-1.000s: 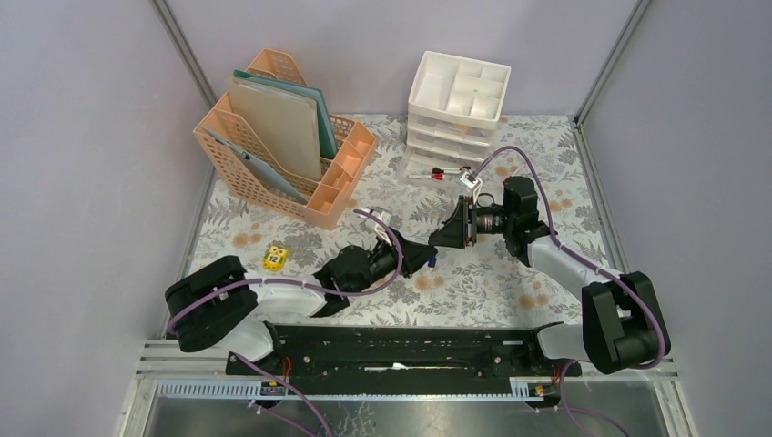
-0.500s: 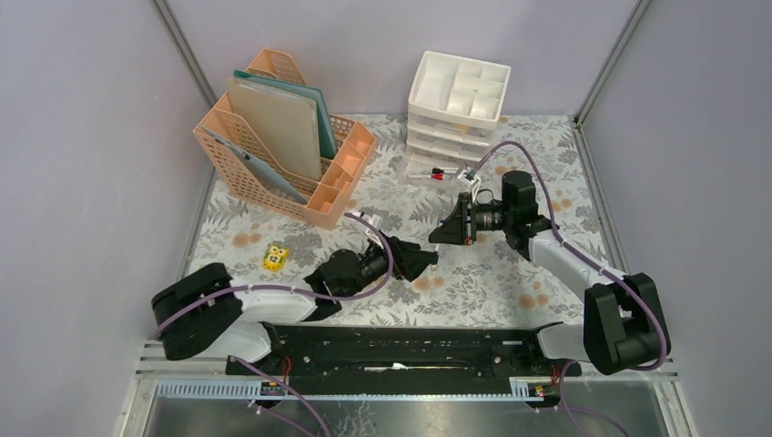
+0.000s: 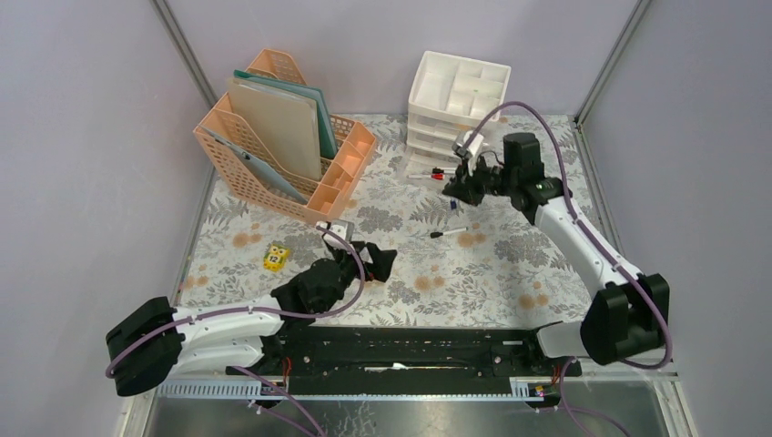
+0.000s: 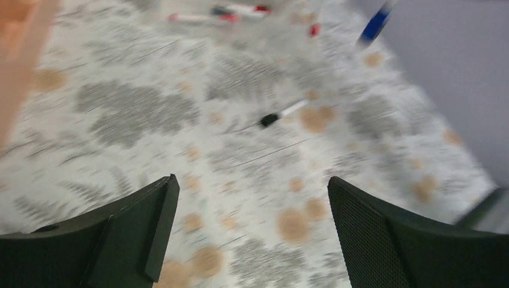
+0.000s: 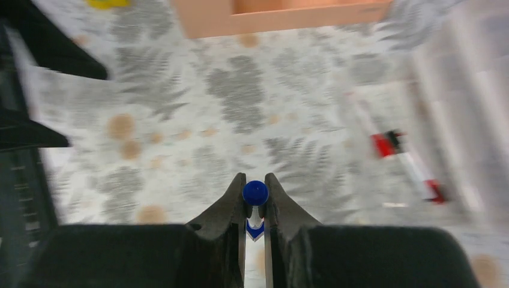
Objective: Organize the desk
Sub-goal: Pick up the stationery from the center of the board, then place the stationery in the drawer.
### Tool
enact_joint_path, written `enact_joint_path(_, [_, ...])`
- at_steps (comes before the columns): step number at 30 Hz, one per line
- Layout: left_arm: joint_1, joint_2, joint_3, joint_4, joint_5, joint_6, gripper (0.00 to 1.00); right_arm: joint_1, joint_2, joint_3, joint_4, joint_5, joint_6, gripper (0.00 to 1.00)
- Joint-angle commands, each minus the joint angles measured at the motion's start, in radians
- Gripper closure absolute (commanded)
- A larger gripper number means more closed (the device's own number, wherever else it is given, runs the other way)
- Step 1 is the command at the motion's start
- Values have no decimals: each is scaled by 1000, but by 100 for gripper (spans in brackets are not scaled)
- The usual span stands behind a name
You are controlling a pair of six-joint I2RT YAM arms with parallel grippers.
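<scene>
Grips a thin blue-capped pen (image 5: 255,193) in the right hand (image 5: 255,180), upper right of centre in the top view. Holds the left hand (image 4: 252,182) wide open and empty, low centre, above the big flat table (image 3: 510,264) with pale fern-and-flower cloth filling the middle.

Rack (image 3: 335,198), drawers (image 3: 451,137), ylw cube (image 3: 276,258), blue pen (image 5: 255,193).

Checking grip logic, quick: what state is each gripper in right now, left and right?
Left gripper: open, nothing between its fingers.
Right gripper: closed, holding a slim blue-capped marker pen.
</scene>
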Motion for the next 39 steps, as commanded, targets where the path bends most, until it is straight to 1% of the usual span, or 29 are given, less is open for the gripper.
enact_joint_path(1, [5,2,-45,-133,-214,108,1,6,121,179,-65,278,-270,100])
enact_joint_path(4, [7,17,-80,-103,-260,116,1,21,214,287,-62,393,-345,100])
enact_joint_path(8, [7,19,-99,-72,-252,124,1,39,337,393,-34,526,-408,100])
enact_joint_path(10, [7,28,-110,-46,-256,126,1,41,394,441,-22,566,-421,100])
enact_joint_path(14, [6,40,-111,-37,-250,129,1,46,497,524,-8,618,-426,97])
enact_joint_path(16, [5,39,-114,-32,-249,130,1,52,541,545,14,655,-426,92])
enact_joint_path(17, [5,36,-116,-30,-248,131,1,54,560,551,28,674,-428,88])
enact_joint_path(18, [5,32,-119,-28,-248,131,1,57,581,556,44,697,-430,80])
enact_joint_path(20, [5,23,-126,-25,-248,130,1,63,624,574,52,733,-425,56])
enact_joint_path(22, [5,11,-135,-21,-249,128,1,66,641,589,35,738,-397,37])
enact_joint_path(23, [5,3,-140,-19,-249,128,1,66,640,594,22,726,-376,33])
enact_joint_path(25, [5,-14,-152,-15,-249,126,1,66,620,591,-1,690,-334,29])
enact_joint_path(29, [5,-39,-171,-4,-251,126,1,66,540,561,-68,583,-241,23])
enact_joint_path(31, [5,-46,-175,-3,-251,126,1,66,489,530,-122,489,-204,19])
enact_joint_path(35, [6,-51,-178,0,-252,124,1,66,390,427,-227,229,-193,12])
enact_joint_path(37, [5,-51,-178,0,-252,125,1,65,344,356,-256,127,-212,11])
enact_joint_path(39, [6,-51,-177,-1,-252,124,1,64,303,290,-271,72,-252,11])
